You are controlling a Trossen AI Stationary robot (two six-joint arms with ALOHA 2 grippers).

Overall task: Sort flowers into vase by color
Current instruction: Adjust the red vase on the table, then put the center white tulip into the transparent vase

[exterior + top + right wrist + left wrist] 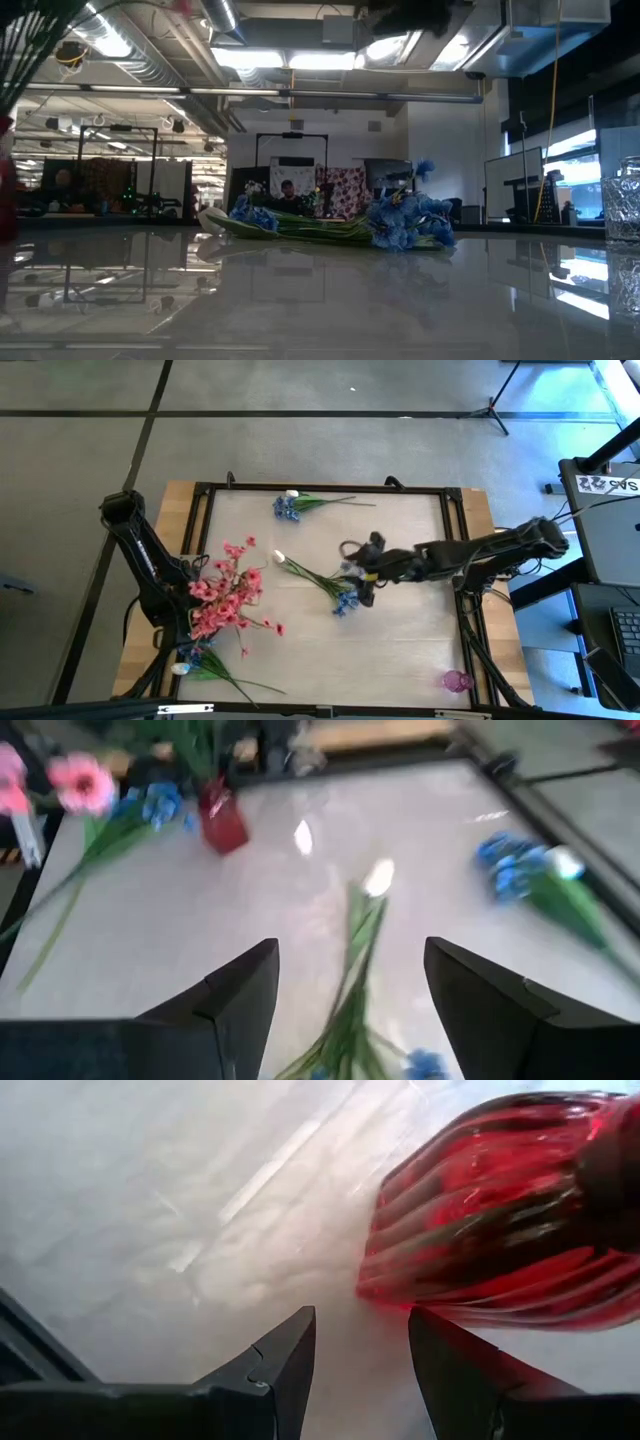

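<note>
Right end effector (352,582) sits over the middle of the white surface (410,630), arm reaching in from the right edge. Fingers spread wide, nothing between them; in its wrist view the two dark fingers (228,1000) frame a green stem on the surface below, not touching it. That stem belongs to the center sprig (318,578): white bud at its far-left end, blue blooms right under the end effector. In the low view this sprig (330,226) lies flat on the surface, blue cluster toward the right.

Second blue sprig (300,503) lies near the far edge, white bud and blue blooms at its left end, stem pointing right. Well apart from the center one.

Pink flowers (228,595) stand bunched in a red vase (505,1210) at the left side of the surface. Left end effector (360,1342) is just beside the ribbed red glass, fingers partly apart, holding nothing. Contact with the vase can't be told.

Another sprig (215,670) with blue blooms and a white bud lies at the near-left corner, green leaves trailing right.

Small pink glass vase (456,681) stands at the near-right corner, away from all flowers.
</note>
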